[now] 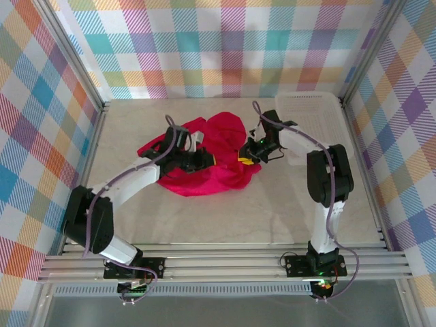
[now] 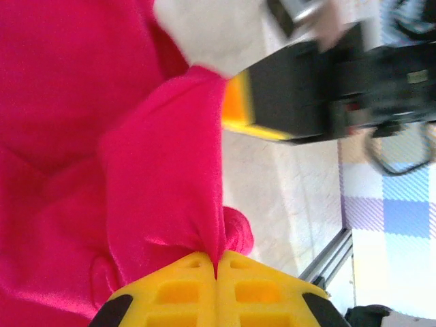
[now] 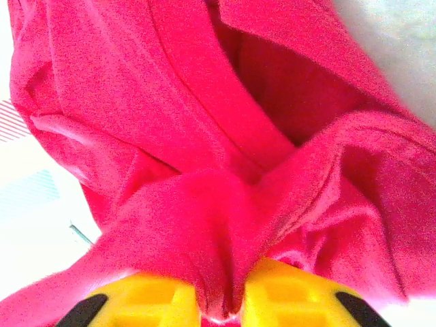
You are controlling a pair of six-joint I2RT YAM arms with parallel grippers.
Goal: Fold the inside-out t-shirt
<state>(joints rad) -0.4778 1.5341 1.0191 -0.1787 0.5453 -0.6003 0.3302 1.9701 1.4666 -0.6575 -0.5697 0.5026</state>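
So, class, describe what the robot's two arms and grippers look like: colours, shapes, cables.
Both arms have white links and bulky black joints: left arm, right arm. A thin lilac cable loops along each. The left gripper and right gripper have yellow, cut-out fingers with black corners.

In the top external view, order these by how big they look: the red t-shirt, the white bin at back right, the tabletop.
1. tabletop, by far the largest.
2. t-shirt, crumpled mid-table.
3. white bin, smallest, though partly hidden, so the margin is unsure.
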